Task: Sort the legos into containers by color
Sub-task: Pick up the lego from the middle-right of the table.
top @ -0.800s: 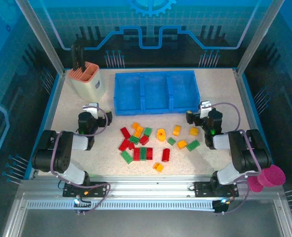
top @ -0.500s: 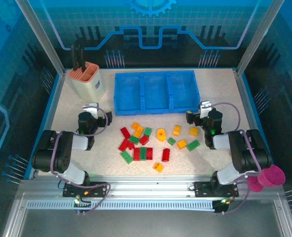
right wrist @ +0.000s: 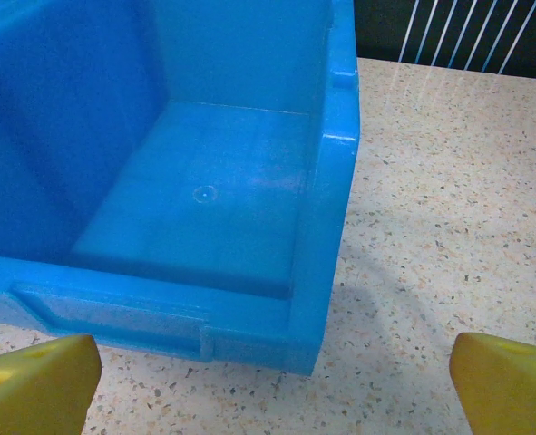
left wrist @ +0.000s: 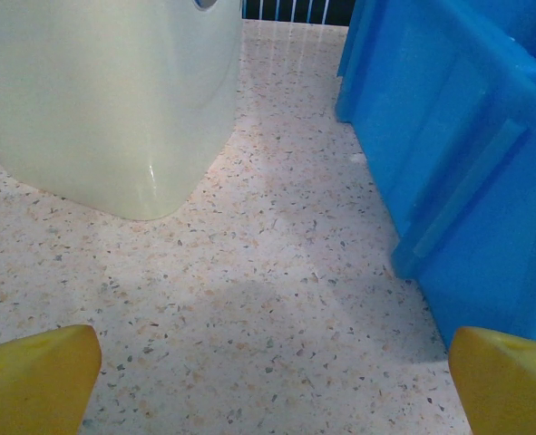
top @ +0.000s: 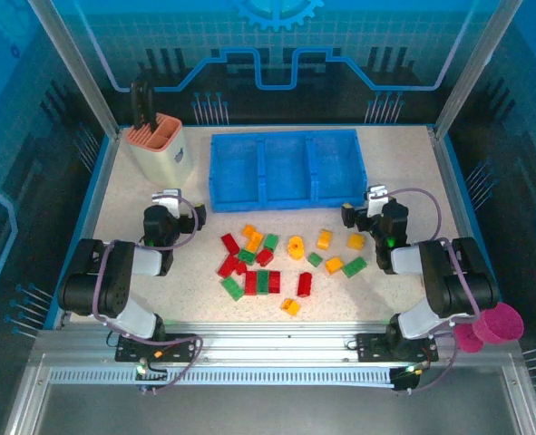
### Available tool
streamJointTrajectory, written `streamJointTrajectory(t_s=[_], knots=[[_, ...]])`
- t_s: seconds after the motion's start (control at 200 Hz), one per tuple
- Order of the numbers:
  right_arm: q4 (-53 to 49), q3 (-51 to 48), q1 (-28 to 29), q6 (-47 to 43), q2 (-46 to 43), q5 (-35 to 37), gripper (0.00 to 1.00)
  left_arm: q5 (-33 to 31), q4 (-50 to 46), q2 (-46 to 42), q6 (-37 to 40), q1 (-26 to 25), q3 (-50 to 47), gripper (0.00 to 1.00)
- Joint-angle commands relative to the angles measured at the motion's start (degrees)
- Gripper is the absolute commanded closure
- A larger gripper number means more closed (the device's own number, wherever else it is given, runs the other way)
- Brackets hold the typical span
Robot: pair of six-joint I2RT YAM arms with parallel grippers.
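Several small legos in red (top: 229,243), green (top: 354,266) and orange-yellow (top: 295,246) lie scattered on the speckled table in front of the blue tray (top: 286,201). Its three side-by-side containers hold nothing. My left gripper (top: 166,205) rests low by the tray's near-left corner, open, with its yellow fingertips (left wrist: 36,376) wide apart over bare table. My right gripper (top: 376,203) sits by the tray's near-right corner, open too, facing the right container's wall (right wrist: 326,181). Nothing is between either pair of fingers.
A cream holder (top: 161,149) with an orange top stands left of the tray, close ahead in the left wrist view (left wrist: 104,91). A pink cup (top: 494,324) sits at the near right, beside the right arm's base. Blue rails edge the table.
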Motion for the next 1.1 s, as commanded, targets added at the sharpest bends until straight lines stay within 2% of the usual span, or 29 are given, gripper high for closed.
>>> streamJointTrajectory(t_s=[0.0, 0.635, 0.746, 0.791, 0.846, 0.901, 0.986, 1.096], knots=[[0.42, 0.69, -0.6, -0.46, -0.53, -0.67, 0.0, 1.27, 1.29, -0.35, 1.5, -0.12, 1.25, 0.01], [0.19, 0.81, -1.13, -0.11, -0.62, -1.87, 0.0, 2.6, 0.92, -0.35, 0.94, 0.52, 1.33, 0.01], [-9.1, 3.91, -0.04, -1.24, -5.01, -0.46, 0.0, 1.34, 0.28, -0.97, 1.02, 0.34, 1.65, 0.01], [-15.85, 6.16, 0.76, -1.61, -8.66, 1.12, 0.0, 0.08, -3.92, -4.16, 1.31, -0.05, 2.81, 0.0], [-24.37, 9.27, 2.05, 0.67, -13.08, 5.33, 0.0, -2.89, -16.03, -10.22, 1.4, -1.45, 6.52, 0.01], [-32.19, 12.31, 2.46, 6.25, -17.06, 7.7, 0.0, -7.27, -28.59, -15.92, -2.19, -3.01, 11.63, 0.0], [-40.37, 14.41, 3.24, 14.63, -21.42, 10.54, 0.0, -5.1, -41.15, -21.97, -6.84, -5.02, 18.09, 0.01], [-50.9, 16.79, 4.48, 23.85, -25.3, 16.17, 0.0, -3.23, -55.23, -25.7, -6.83, -8.57, 27.11, 0.01]])
